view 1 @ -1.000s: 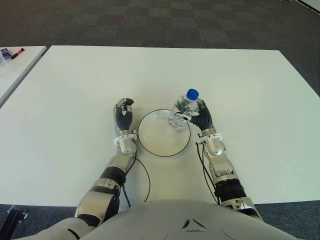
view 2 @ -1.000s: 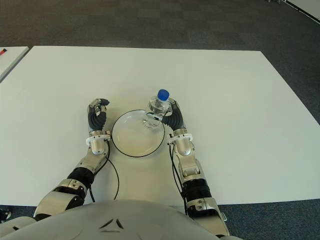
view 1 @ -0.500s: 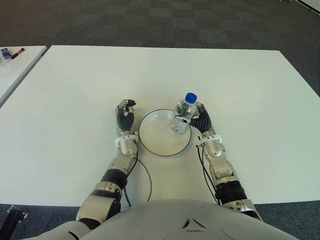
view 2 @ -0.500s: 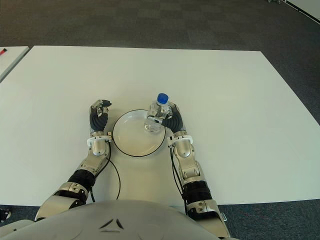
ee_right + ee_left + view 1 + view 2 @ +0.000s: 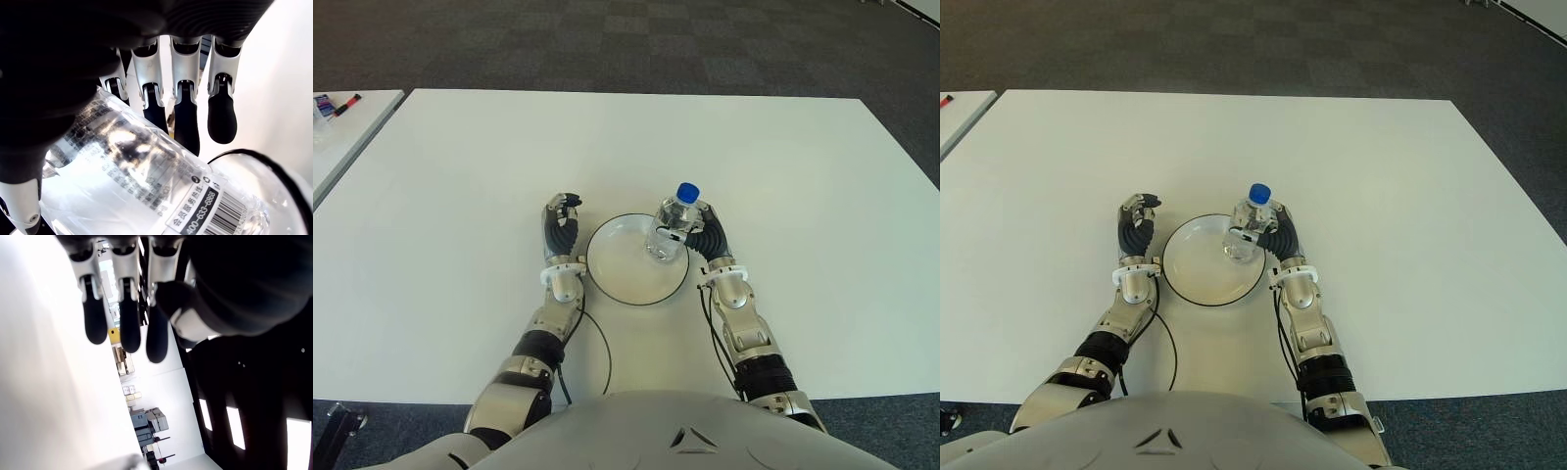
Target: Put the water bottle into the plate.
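A clear water bottle (image 5: 668, 231) with a blue cap stands tilted slightly over the right side of the white, dark-rimmed plate (image 5: 612, 279). Its base is inside the rim. My right hand (image 5: 703, 233) is wrapped around it from the right. In the right wrist view the bottle (image 5: 122, 161) lies between the thumb and the fingers (image 5: 186, 117), with the plate rim (image 5: 274, 171) just beside its base. My left hand (image 5: 560, 225) shows just left of the plate with its fingers (image 5: 122, 328) curled and holding nothing.
The plate sits on a large white table (image 5: 783, 176) with bare surface all around. A second white table (image 5: 342, 137) with a few small items stands at the far left. Dark carpet lies beyond the far edge.
My right hand has brought the bottle a little lower and nearer, so its base sits further inside the plate's right rim. The left hand has barely shifted.
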